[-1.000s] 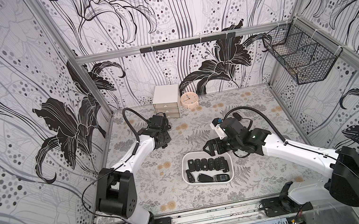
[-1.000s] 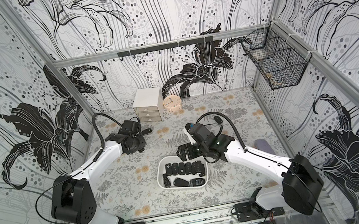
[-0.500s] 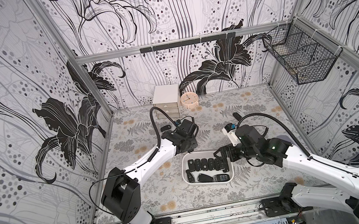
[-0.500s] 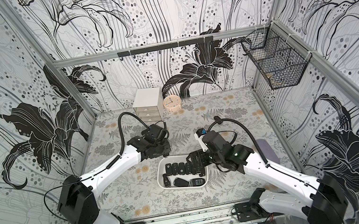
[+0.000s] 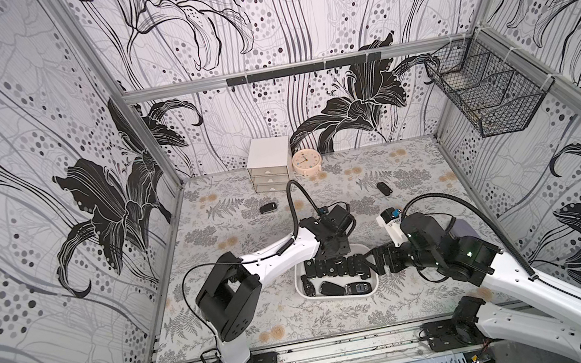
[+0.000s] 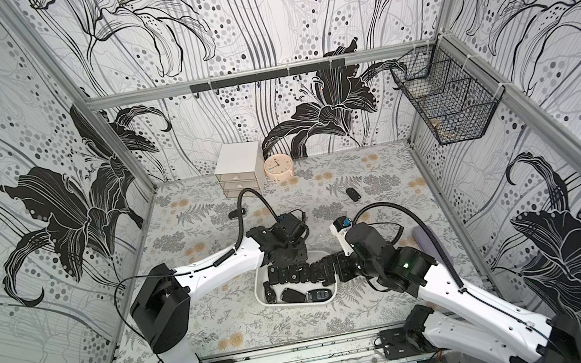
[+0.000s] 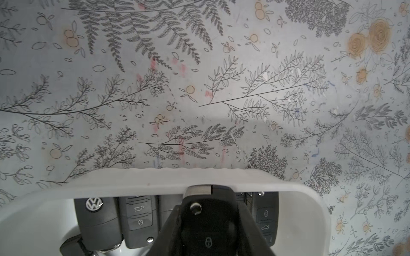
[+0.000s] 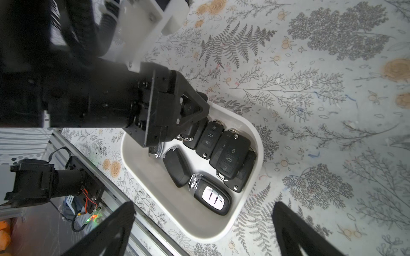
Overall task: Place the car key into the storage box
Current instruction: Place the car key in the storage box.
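The left claw [image 5: 331, 255] was clamped tight on a black car key [image 7: 207, 223] and held it over the far edge of the storage box [image 5: 336, 299]. (Whether the key touched the fobs beneath it, I could not tell.) The shallow white box sat on the desk [image 5: 305, 321] towards the front. A row of flip fobs [image 8: 221, 146] was packed along its far wall, with a plain black fob [image 8: 177, 168] and a silver-faced fob [image 8: 210, 196] on its floor nearer the front.

The right claw [image 8: 203, 208] stood spread wide and empty just beside the box's right end.

A loose fob [image 5: 269, 207] and a second loose fob [image 5: 384, 188] lay on the desk well behind the box. At the back, the drawer cabinet [image 5: 268, 154] had its drawers shut. The contents of the wire basket [image 5: 489, 107] on the right wall were too dim to make out.
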Controlling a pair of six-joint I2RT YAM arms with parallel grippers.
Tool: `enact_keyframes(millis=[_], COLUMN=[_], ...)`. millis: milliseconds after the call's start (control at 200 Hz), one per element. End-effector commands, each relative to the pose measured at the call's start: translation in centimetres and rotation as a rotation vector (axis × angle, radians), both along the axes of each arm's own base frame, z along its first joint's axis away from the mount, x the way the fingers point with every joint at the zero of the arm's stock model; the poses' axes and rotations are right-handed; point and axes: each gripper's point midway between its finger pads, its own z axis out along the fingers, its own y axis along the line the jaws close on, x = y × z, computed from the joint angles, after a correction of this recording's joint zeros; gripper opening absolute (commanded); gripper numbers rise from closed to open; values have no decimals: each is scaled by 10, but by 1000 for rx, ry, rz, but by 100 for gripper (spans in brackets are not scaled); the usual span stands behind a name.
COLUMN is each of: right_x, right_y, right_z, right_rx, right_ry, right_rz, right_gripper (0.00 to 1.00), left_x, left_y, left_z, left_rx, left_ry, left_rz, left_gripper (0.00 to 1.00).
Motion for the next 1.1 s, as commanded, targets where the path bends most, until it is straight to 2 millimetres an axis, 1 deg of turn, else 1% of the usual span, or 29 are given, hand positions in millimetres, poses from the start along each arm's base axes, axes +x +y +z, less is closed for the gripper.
enact_keyframes(millis=[0,155,421,576,781,986,1097], right_x=[-5,-8,-10,-10,-9,-9,-9], right_y=[-15,-17,-15,-13,-13,-12,-13], right_z=[-9,-11,-12,-14,-14,-15,-15], right_rx=[-32,-29,-27,-23,-25,-27,-29], right_ry=[28,30,29,38,36,40,39], right_rz=[-45,-50,-31,-25,-24,-25,-27], right_gripper=[100,100,100,100,100,100,100], left_x=[-5,-12,-22,-23,-19,-20,-19], left_y=[-14,-16,-16,-17,-21,-23,-25], left_z=[1,-7,6,-7,-15,-26,-28], left_rx=[-32,-22,-14,-15,6,21,24], left_ry=[11,30,-14,8,12,32,32], left_rz=[-17,-25,-14,1,-15,-25,-30], left_gripper=[27,26,26,27,27,29,29])
